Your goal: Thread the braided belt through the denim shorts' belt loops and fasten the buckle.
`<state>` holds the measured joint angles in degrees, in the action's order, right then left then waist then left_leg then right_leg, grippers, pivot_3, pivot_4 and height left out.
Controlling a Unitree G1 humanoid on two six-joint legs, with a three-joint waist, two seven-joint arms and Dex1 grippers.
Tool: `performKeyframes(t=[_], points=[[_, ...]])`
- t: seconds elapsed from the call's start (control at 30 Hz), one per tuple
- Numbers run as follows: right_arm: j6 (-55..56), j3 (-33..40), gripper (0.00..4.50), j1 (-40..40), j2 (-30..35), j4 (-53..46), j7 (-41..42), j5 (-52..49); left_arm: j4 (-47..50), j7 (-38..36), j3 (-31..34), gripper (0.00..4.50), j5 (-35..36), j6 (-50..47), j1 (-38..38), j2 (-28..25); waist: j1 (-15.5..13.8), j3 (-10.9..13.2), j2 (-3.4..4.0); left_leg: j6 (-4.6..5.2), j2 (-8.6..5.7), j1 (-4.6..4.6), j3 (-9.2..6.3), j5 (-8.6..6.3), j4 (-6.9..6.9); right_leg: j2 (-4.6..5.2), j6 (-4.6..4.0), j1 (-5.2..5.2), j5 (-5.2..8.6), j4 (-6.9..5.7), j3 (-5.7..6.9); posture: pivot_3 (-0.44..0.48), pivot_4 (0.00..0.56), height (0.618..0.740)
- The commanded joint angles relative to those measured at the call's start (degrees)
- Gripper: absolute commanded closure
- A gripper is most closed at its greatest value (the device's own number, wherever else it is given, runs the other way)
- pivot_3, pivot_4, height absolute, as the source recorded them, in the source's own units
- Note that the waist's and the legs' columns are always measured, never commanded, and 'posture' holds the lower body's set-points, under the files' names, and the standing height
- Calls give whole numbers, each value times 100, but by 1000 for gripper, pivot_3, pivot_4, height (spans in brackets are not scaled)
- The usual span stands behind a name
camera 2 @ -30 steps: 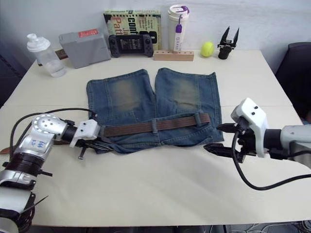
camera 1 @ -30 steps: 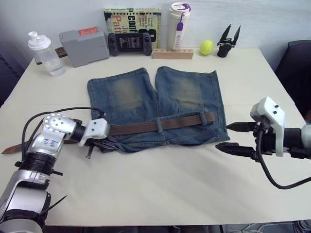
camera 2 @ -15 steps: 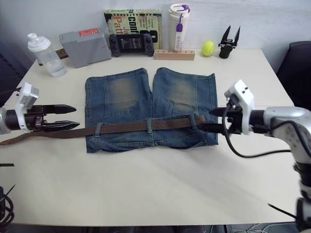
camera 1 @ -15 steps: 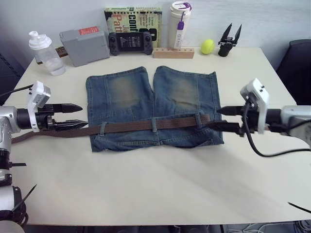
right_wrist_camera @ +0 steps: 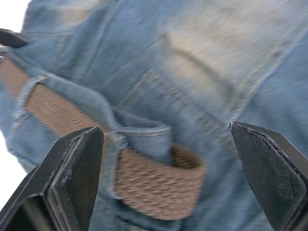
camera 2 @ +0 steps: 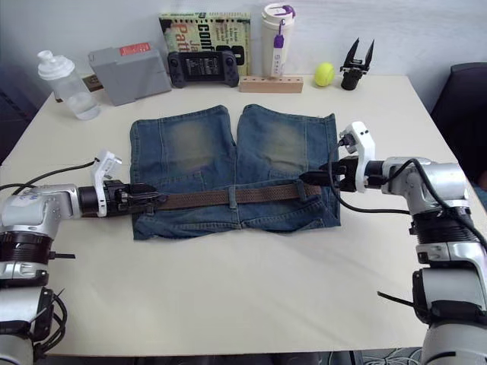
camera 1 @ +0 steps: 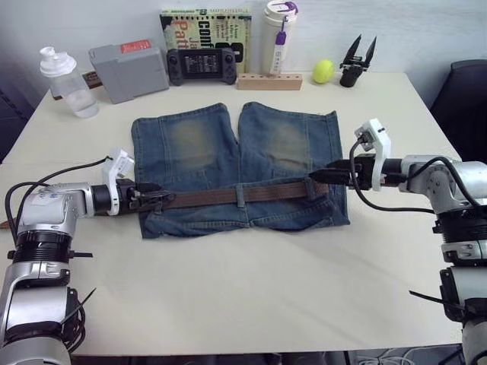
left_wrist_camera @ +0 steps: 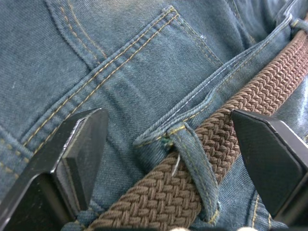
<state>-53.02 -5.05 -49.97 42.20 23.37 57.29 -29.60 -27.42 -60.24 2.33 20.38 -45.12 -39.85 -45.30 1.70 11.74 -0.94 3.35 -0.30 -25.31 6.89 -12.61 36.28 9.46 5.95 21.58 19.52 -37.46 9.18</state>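
The denim shorts (camera 1: 240,163) lie flat on the table (camera 1: 251,289), waistband toward the robot. The braided belt (camera 1: 243,195) runs along the waistband under the belt loops (camera 1: 240,195), spanning the stretch between the two grippers.

Left gripper (camera 1: 149,199): positioned at the waistband end nearest it, with the fingers spread apart. In the left wrist view the two fingers (left_wrist_camera: 72,159) stand on either side of the strap and of one denim loop (left_wrist_camera: 192,163), with a visible gap to each; nothing is clamped. Behind this gripper, the remaining belt length trails away along the forearm toward the table edge.

Right gripper (camera 1: 329,179): positioned at the opposite waistband end, fingers likewise held wide. In the right wrist view the strap end (right_wrist_camera: 159,185) lies between the fingers (right_wrist_camera: 72,178), just past a loop, and is not touched by either finger.

The buckle cannot be made out.

Beyond both grippers, along the far table edge, stand a bottle (camera 1: 65,80), a grey box (camera 1: 128,70), a game controller (camera 1: 202,64), a book (camera 1: 204,26), a tumbler (camera 1: 279,36), a wooden block (camera 1: 268,81), a yellow ball (camera 1: 323,71) and a spare black gripper (camera 1: 358,62).
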Motion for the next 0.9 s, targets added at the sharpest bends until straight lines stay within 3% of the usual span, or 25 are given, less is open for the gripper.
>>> performKeyframes(t=[0.03,0.13,0.27,0.3,0.4,0.43,0.57,0.63,0.73,0.83,0.9], points=[[243,-28,0,-89,-118,311,375,148,74,-203,-27,63,66,-148,-63,-18,-4,0,0,0,0,0,0,0,0,1,0,1,0,0,-2,0,150,697],[650,-159,801,55,-130,365,708,355,53,-355,-76,830,38,-117,-150,-51,-5,0,0,0,-1,0,1,0,1,2,0,1,0,0,-1,0,150,697],[1882,-374,2563,503,-38,-97,1236,800,297,-850,-197,2498,36,140,-42,-237,-13,0,0,0,-2,-2,-2,0,1,2,0,0,0,1,0,0,150,697],[2122,-343,3260,581,-22,-170,1343,842,357,-961,-240,3144,-14,290,6,-294,-11,0,0,-1,-2,-2,-1,0,1,2,0,0,0,2,0,0,150,697],[2384,-69,4394,749,61,-384,1319,845,568,-1227,-182,4279,52,489,74,-433,-9,0,0,-1,-2,0,2,0,1,2,0,1,0,1,0,0,150,697],[2501,-12,4497,850,154,-493,1286,904,673,-1343,-147,4471,69,630,119,-506,-9,0,0,-2,-2,0,2,0,1,2,0,1,0,1,-1,0,150,697],[2917,158,4497,1481,693,-1395,1073,1239,1202,-1994,45,4471,241,1247,479,-836,-16,1,1,-2,-1,-2,0,0,-2,10,0,2,0,4,-4,0,150,697],[2608,650,4497,2055,922,-2401,1024,825,1630,-2477,-29,4471,253,1499,910,-1199,-20,1,2,-3,-1,-7,-4,0,-3,17,0,4,0,9,-4,0,150,697],[3014,1476,4497,3254,1350,-3739,1495,417,2331,-3045,-57,4471,603,1359,1456,-1575,-36,2,4,-4,0,-7,-7,-1,-7,24,0,2,0,17,-3,0,150,697],[2220,2227,4497,4136,1645,-4684,1744,-555,2914,-3226,-229,4471,1279,1130,1828,-2022,-62,4,7,-3,3,3,-14,-2,-10,26,1,-16,-1,47,-3,0,150,697],[2174,2375,4497,4645,1684,-5154,1719,-692,3099,-3226,-497,4471,1536,1233,1965,-2289,-64,4,7,0,5,14,-22,-8,-11,34,2,-24,-1,50,-2,0,150,697]])
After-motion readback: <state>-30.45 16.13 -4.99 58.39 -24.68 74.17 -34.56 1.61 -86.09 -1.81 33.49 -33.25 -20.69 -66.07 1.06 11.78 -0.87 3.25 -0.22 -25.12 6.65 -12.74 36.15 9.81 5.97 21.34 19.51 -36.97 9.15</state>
